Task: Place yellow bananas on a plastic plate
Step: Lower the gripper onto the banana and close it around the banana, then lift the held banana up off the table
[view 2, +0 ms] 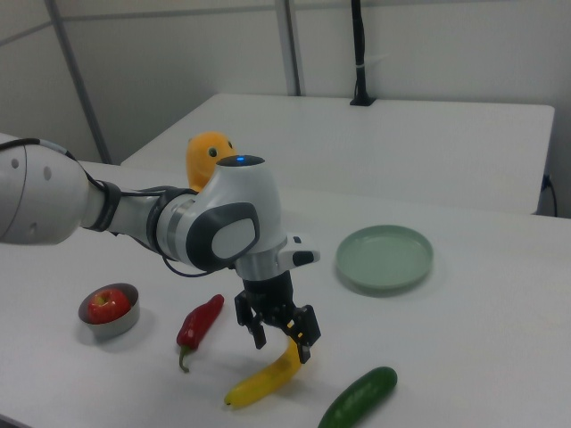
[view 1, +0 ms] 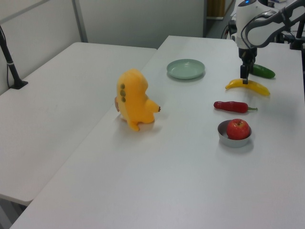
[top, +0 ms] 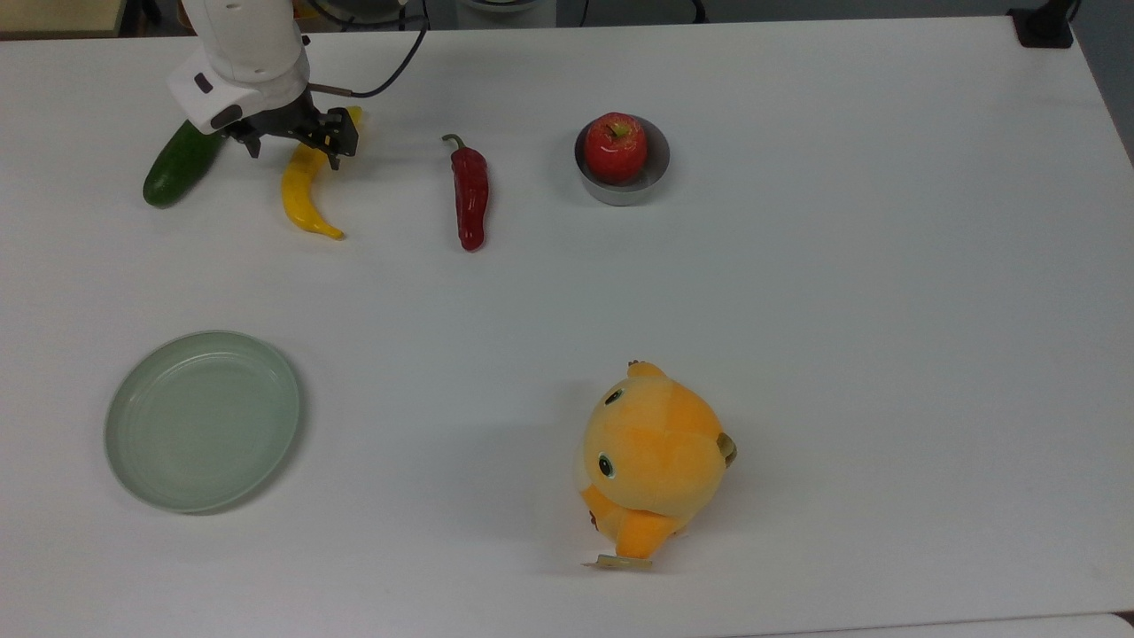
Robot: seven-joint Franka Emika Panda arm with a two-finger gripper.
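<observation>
The hand (top: 292,146) is straddling the yellow bananas' (top: 304,197) upper half, fingers spread wide and not yet gripping. The fruit's long axis is crossing the fingers; the plastic plate (top: 133,470) is lying well apart.

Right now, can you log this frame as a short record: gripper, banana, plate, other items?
gripper: open, low, fingers straddling the banana's upper part
banana: lying on the table, between cucumber and chili pepper
plate: empty, apart from the banana
other items: apple in metal bowl; orange plush toy
</observation>
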